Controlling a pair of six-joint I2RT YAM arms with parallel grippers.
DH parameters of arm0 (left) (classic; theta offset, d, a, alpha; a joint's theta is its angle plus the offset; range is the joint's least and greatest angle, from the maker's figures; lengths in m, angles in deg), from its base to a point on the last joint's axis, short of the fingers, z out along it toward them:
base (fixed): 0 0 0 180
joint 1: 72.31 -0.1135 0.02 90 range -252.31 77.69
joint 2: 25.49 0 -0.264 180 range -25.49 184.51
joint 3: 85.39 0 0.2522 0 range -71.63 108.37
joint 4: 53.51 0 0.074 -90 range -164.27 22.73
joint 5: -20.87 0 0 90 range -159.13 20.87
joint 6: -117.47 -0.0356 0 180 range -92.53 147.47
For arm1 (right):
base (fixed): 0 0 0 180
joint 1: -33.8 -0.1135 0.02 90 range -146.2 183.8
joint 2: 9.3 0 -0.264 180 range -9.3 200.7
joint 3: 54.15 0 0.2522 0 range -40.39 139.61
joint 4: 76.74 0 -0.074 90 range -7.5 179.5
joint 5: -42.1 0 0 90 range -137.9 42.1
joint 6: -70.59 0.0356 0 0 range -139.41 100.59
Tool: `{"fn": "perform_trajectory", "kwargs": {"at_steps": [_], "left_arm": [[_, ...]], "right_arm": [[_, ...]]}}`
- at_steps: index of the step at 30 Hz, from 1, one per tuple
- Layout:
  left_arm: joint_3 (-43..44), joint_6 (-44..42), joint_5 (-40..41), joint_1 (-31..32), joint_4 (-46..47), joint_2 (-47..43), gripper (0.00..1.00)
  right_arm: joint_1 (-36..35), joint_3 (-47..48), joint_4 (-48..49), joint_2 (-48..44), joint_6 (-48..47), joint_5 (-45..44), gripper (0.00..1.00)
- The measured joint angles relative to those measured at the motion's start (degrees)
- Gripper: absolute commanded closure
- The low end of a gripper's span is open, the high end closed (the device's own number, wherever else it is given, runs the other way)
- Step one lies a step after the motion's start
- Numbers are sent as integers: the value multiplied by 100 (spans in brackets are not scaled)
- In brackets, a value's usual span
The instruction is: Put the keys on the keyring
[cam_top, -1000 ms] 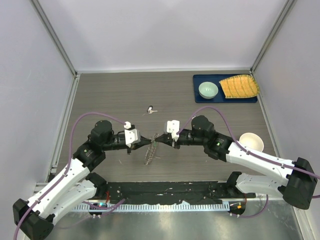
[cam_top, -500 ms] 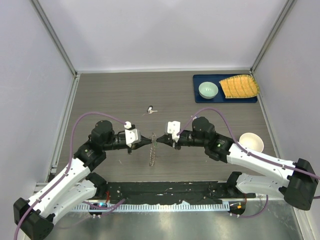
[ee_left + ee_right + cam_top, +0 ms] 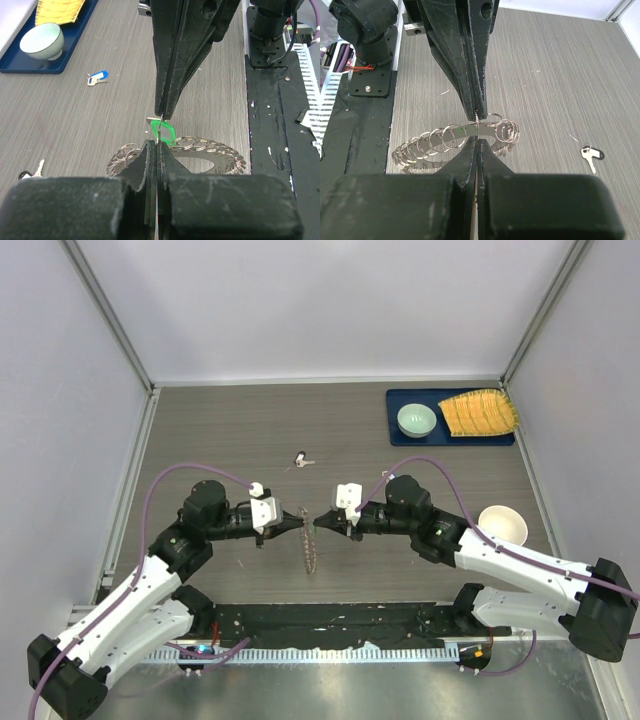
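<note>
My left gripper (image 3: 297,521) and right gripper (image 3: 320,521) meet tip to tip above the table's middle, both shut. The keyring (image 3: 309,548) hangs edge-on below them. It is a flat metal band (image 3: 210,152) strung with many small rings (image 3: 440,140). The left gripper (image 3: 158,146) pinches a thin ring wire of it. The green key (image 3: 163,132) sits between the two sets of tips, its silver end at the right gripper's fingertips (image 3: 161,107), which seem to pinch it. From the right wrist, its gripper (image 3: 476,137) hides the green key. A blue key (image 3: 98,77) lies on the table.
A dark-headed silver key (image 3: 301,459) lies behind the grippers, also seen in the right wrist view (image 3: 590,155). A blue tray (image 3: 400,400) at the back right holds a green bowl (image 3: 416,420) and a yellow ridged item (image 3: 480,413). A white bowl (image 3: 503,523) stands at the right.
The keyring has swung from a tilted pose to hanging nearly edge-on. Both grippers stayed shut, and only the right one shifted slightly right.
</note>
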Motion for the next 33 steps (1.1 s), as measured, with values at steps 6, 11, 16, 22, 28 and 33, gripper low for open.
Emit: {"fn": "perform_trajectory", "kwargs": {"at_steps": [6,11,16,22,28,33], "left_arm": [[0,2,0,0,20,17,100],[0,4,-4,0,24,28,100],[0,9,-22,0,26,63,100],[0,20,-26,0,31,63,100],[0,26,-37,0,44,63,100],[0,28,-42,0,50,66,100]], "right_arm": [[0,0,13,0,22,72,99],[0,-2,48,0,26,81,99],[0,-28,92,0,37,74,99],[0,-66,98,0,37,76,99],[0,-66,101,15,37,76,99],[0,-68,103,13,37,52,99]]}}
